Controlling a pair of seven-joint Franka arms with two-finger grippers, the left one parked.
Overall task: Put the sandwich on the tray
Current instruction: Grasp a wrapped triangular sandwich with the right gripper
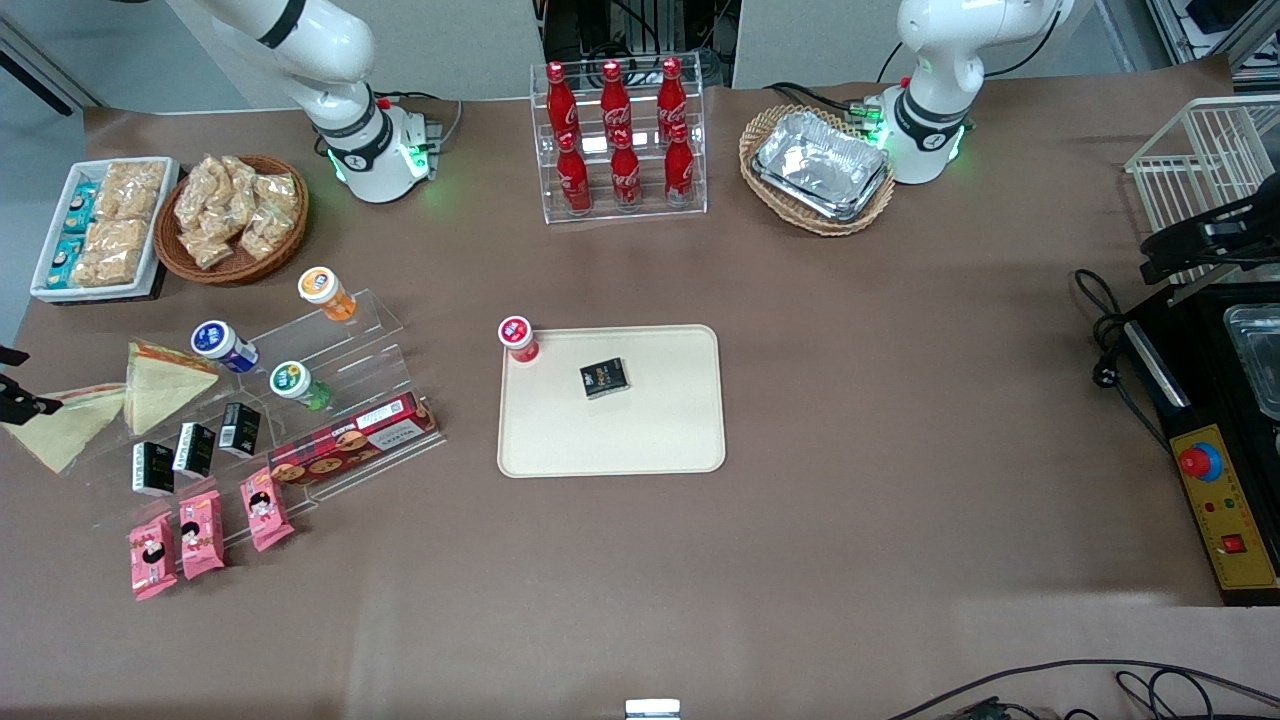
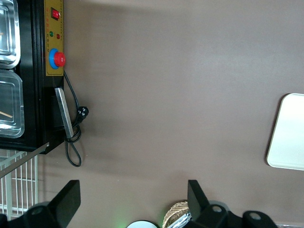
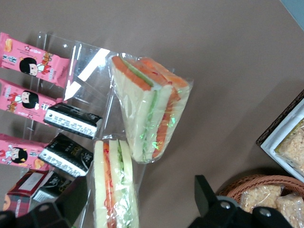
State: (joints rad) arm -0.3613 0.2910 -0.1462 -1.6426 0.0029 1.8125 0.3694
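Hovering the gripper over the working arm's end of the counter, with jaws spread apart and clamped on nothing, presumably readying a descent. Lining up, as far as can be judged, on the sandwich lying just under the jaws, wrapped in clear film, filling edge facing up. Leaving the second sandwich just beside it, a little farther from the jaws. Leaning both wedges at the edge of a clear acrylic stand, probably for display, beside the black boxes and pink packets.

Waiting well apart from the jaws: the tray, toward mid-counter, already carrying a red-capped bottle and a small black box, yet offering plenty of bare cream surface.

Working over a matte brown covering, flat and uncluttered between stand and tray. Showing little of the room apart from grey floor and cables past the counter's edge.
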